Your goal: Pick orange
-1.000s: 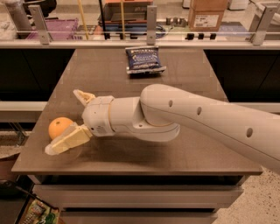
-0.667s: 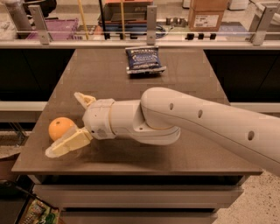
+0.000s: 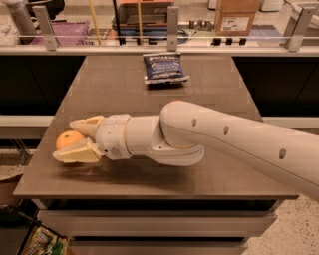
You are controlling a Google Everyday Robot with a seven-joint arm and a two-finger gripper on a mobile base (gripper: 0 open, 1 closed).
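The gripper is closing its two pale fingers around the orange, one lying over the fruit and one under it, at the left edge of the brown table. The white arm is stretching in from the right, across the table's front. A blue snack bag is lying at the far end, well apart. Beyond, a railed ledge is running across the room, with a cardboard box behind it.
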